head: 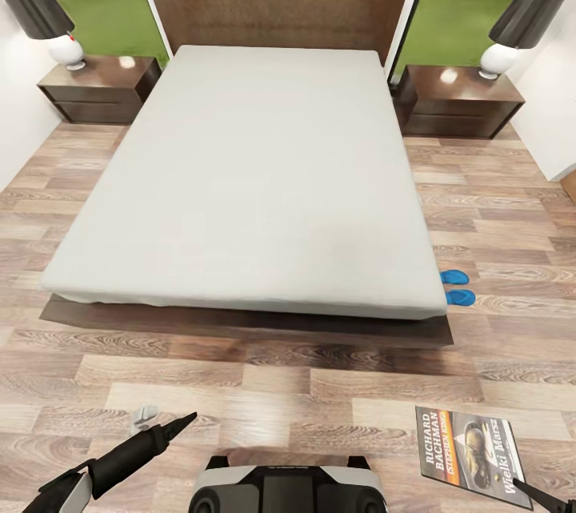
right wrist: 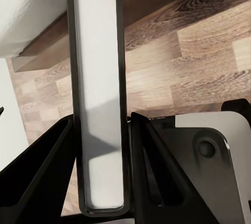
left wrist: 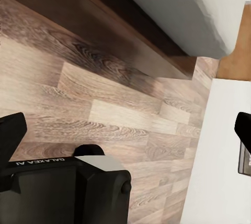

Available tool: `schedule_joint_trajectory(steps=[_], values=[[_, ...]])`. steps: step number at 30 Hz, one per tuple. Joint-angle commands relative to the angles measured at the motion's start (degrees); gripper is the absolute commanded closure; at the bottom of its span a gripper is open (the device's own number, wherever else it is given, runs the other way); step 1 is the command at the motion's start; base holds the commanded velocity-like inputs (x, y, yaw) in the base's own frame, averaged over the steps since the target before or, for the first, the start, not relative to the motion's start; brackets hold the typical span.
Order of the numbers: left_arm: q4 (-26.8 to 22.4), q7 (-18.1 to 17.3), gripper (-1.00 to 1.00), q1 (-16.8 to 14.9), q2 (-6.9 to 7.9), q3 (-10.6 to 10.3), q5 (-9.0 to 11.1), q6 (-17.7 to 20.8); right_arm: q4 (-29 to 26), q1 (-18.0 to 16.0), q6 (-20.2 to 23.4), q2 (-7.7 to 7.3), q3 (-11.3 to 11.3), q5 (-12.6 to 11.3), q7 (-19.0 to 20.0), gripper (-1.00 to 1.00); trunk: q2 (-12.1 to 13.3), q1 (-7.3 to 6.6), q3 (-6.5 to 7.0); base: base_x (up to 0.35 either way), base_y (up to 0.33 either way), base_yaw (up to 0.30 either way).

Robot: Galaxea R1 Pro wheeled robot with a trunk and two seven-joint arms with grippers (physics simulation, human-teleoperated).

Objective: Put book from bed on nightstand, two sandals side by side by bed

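Book point(head: 472, 457): off the bed point(head: 256, 177); held on edge at the head view's lower right, cover facing left.
Right gripper point(right wrist: 102, 156): fingers pressed against the book's two faces, seen edge-on from the wrist.
Left gripper point(head: 172, 426): low over the floor point(head: 320, 393); fingers spread.
Sandals point(head: 458, 287): side by side on the floor at the bed's right foot corner.
Right nightstand point(head: 460, 101): beside the headboard, lamp point(head: 520, 25) on top.
Advice: carry the book steady, skirt the sandals, set it on the bare top away from the lamp.

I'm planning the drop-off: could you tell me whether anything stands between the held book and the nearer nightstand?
Yes, the sandals do. The dark paperback book, held in the right gripper, has wood-plank floor with the sandals on it ahead up to the dark brown right-hand nightstand. The two blue sandals hug the grey bed, and a black-shaded lamp occupies the nightstand's far corner.
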Motion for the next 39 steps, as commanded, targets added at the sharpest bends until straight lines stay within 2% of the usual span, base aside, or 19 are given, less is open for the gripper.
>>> schedule_joint_trajectory(steps=[1, 39], values=[[0.0, -0.2, -1.0, 0.0, -0.01, 0.1, 0.2, 0.6, 0.0, 0.0, 0.1, -0.01, 0.5, -0.5, 0.2, 1.0, -0.1, 0.03, -0.05, 0.0, 0.0, 0.0], [0.0, -0.1, -1.0, 0.0, -0.09, 0.1, 0.2, 0.5, 0.1, 0.0, 0.0, -0.01, 0.5, -0.5, 0.2, 1.0, -0.1, 0.03, 3.34, 0.0, 0.0, 0.0]])
